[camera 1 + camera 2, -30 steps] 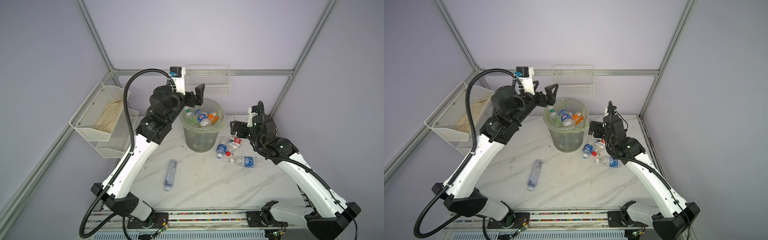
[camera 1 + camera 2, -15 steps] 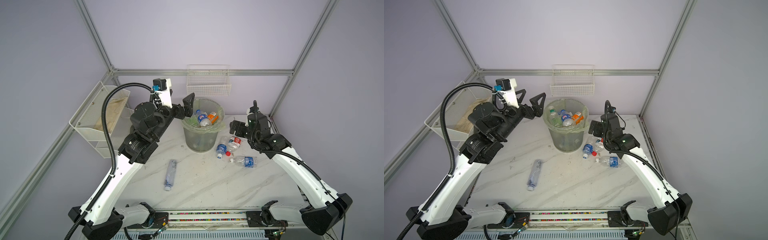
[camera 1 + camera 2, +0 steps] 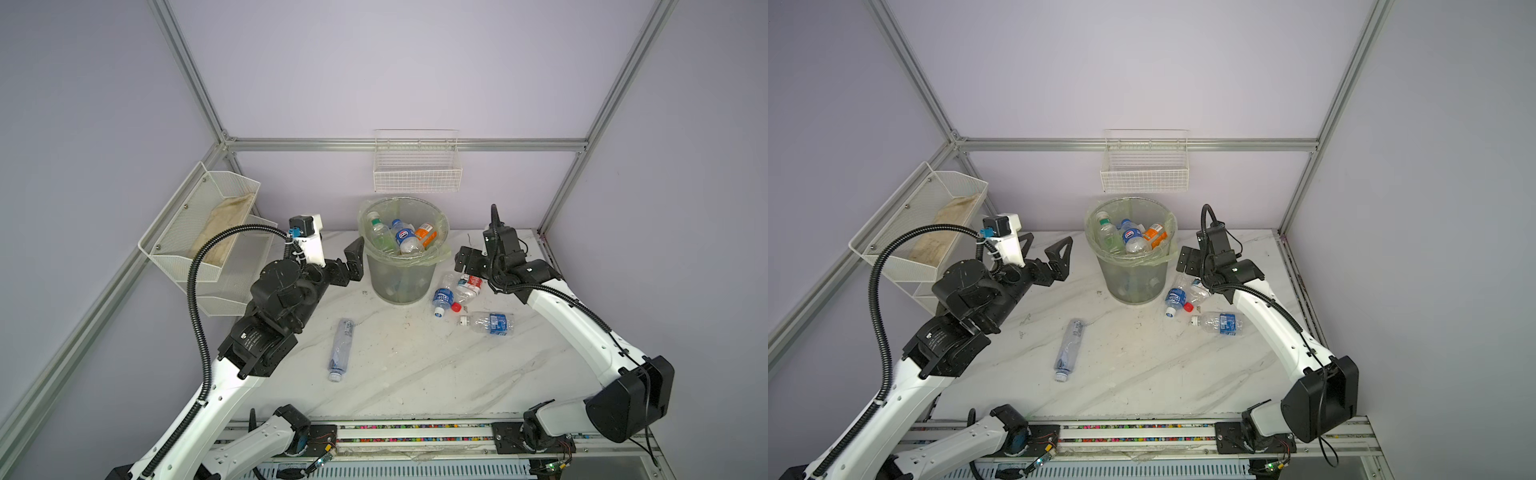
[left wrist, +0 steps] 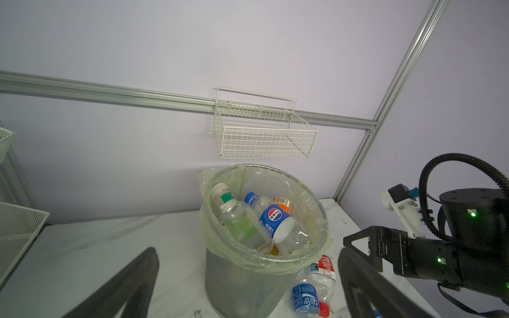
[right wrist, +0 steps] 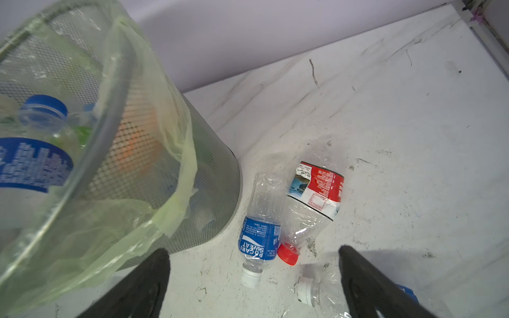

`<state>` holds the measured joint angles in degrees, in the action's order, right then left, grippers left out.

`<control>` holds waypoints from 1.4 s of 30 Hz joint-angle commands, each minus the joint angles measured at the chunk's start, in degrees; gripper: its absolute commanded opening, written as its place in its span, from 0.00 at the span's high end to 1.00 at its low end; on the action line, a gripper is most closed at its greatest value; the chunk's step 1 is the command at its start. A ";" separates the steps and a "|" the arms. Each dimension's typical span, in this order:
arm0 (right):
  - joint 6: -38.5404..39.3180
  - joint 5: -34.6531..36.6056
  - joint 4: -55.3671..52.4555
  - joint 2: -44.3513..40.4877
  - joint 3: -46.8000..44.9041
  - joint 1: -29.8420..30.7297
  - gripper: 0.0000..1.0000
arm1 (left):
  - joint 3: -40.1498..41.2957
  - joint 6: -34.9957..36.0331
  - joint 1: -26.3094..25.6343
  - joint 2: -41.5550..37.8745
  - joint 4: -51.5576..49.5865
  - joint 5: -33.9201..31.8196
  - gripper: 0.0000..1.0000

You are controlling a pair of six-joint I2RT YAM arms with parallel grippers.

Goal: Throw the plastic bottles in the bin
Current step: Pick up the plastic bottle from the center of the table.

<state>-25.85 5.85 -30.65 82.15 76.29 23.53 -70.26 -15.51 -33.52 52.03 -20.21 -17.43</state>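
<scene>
My right claw point(image 5: 253, 251) is spread wide and empty. It hangs over two bottles lying touching, side by side, on the white marble-pattern table point(image 3: 415, 374), centre-right in both top views. Just left of them stands the tall round grey mesh wastebasket lined with a pale green bag point(image 3: 399, 282), upper centre of the frame.

Step in hand, as I judge it: pick one of that pair.
- Nearer the wastebasket: the clear bottle with a blue Pocari label and white cap point(image 5: 259, 236).
- Beside it: the crushed clear bottle with a red label and red cap point(image 5: 314, 198).

I'd take one only, claw across the label band and not the neck, since crushed plastic probably slips. The wastebasket wall sits just beside the Pocari one, so there's little room for the inner finger.

A clear ribbed bottle with a blue label point(image 3: 488, 323) lies lower right of the pair, apart. A long flattened bluish bottle point(image 3: 341, 349) lies alone left of centre. My left claw point(image 3: 1044, 249) is released, empty, in the air left of the wastebasket.

The wastebasket looks nearly full, with a blue-label cola bottle point(image 3: 405, 241) on the heap near the rim, so a drop could roll off. The white wire wall basket point(image 3: 417, 174) and the white mesh two-tier shelf point(image 3: 208, 232) are out of the way.
</scene>
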 commanded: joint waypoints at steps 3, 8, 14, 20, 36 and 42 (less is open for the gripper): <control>-0.13 -2.84 2.93 3.49 -2.81 -0.42 0.11 | 6.30 -3.78 -0.22 -4.09 -2.70 -2.91 0.00; -0.86 -3.22 5.56 7.07 -4.04 -0.85 0.14 | 9.99 -5.87 -0.17 -6.98 -4.50 -4.27 0.00; -1.14 -5.12 8.44 12.03 -4.39 -1.40 0.18 | 14.52 -9.36 -0.23 -10.13 -7.54 -5.57 0.00; -1.66 -6.66 10.90 16.50 -4.19 -1.56 0.21 | 17.97 -12.28 -0.27 -14.65 -9.61 -7.88 0.00; -3.20 -7.31 15.47 30.63 -2.43 -1.57 0.28 | 20.03 -14.00 -0.18 -18.43 -13.36 -9.81 0.00; -3.42 -6.40 16.45 32.13 -3.99 -1.61 0.33 | 20.34 -14.02 -0.14 -19.08 -13.87 -10.56 0.00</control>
<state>-28.32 -1.30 -13.96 113.16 73.36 22.15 -51.64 -28.95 -33.52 33.63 -34.63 -26.79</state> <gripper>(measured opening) 0.674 0.998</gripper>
